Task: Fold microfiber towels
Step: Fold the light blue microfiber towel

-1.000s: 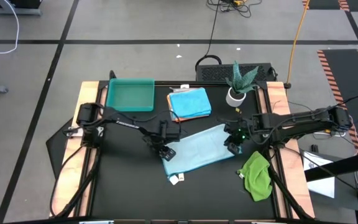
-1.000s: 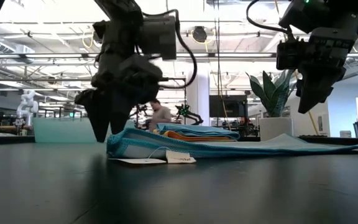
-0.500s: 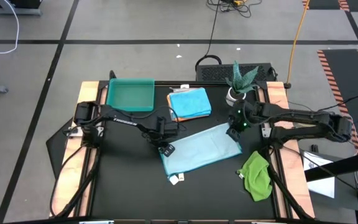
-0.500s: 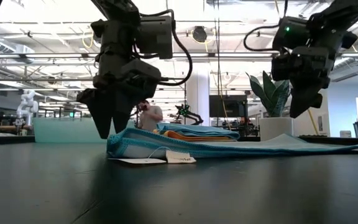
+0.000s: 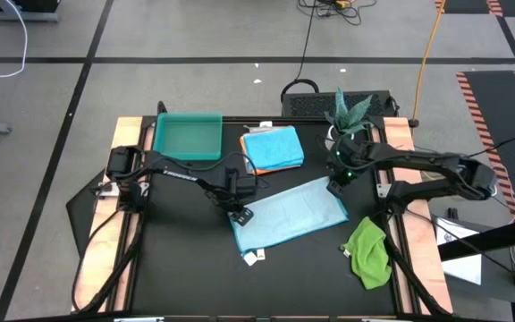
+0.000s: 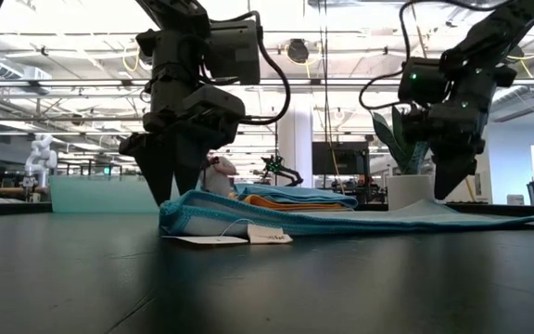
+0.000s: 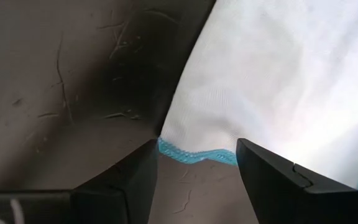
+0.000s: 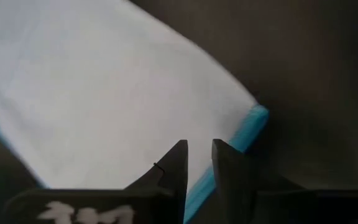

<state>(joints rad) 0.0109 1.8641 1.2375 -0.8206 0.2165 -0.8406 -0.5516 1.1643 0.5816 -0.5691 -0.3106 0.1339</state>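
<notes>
A pale blue microfiber towel (image 5: 289, 215) lies folded and flat in the middle of the table, its white tag (image 6: 267, 235) at the near left corner. My left gripper (image 5: 237, 208) stands open and points down over the towel's far left corner; in the left wrist view the scalloped blue edge (image 7: 194, 155) runs between the fingers. My right gripper (image 5: 336, 184) hovers just above the far right corner (image 8: 253, 121) with only a narrow gap between its fingers. A green towel (image 5: 369, 253) lies crumpled at the near right.
A folded bright blue towel on an orange one (image 5: 273, 148) lies at the far middle. A teal tray (image 5: 188, 136) stands at the far left, and a potted plant (image 5: 342, 132) at the far right, close behind my right arm.
My right gripper has swung from over the towel's right part toward the table's far edge and sunk a little, and now stands over the towel's far right corner. The towel has not moved.
</notes>
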